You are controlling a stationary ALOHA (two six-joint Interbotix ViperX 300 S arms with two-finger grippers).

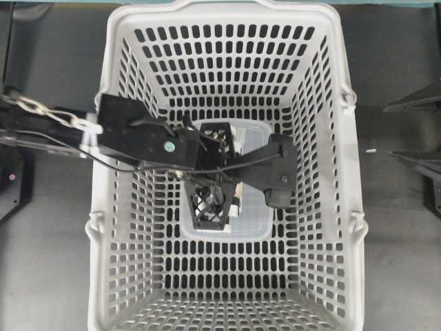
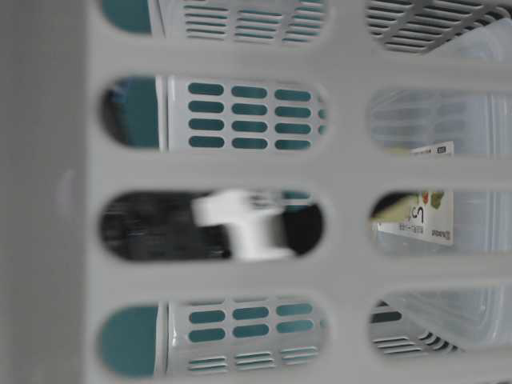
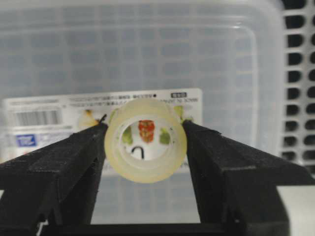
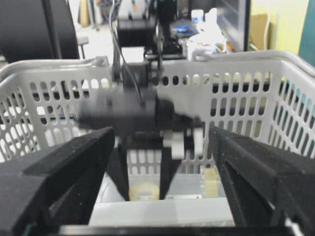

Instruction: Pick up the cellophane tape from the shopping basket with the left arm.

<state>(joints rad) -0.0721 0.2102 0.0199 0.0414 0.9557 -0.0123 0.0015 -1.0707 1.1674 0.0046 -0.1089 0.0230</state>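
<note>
Black fingers (image 3: pixel 59 167) of the left end effector (image 3: pixel 145 147) touch both sides of the cellophane tape (image 3: pixel 145 141) atop the clear box (image 3: pixel 147 59) inside the shopping basket (image 1: pixel 331 165); light, stiff, slick, best squeezed across its rim.

The overhead view looks straight down into the shopping basket (image 1: pixel 227 41) and takes in its whole floor. The table-level view sits very near one basket wall (image 2: pixel 240 168) and looks through its holes. The left wrist view faces the clear box (image 3: pixel 147 59) from close, between its own jaws. The right wrist view looks level at the basket from outside, and shares the left arm (image 4: pixel 128 110) with the overhead view
</note>
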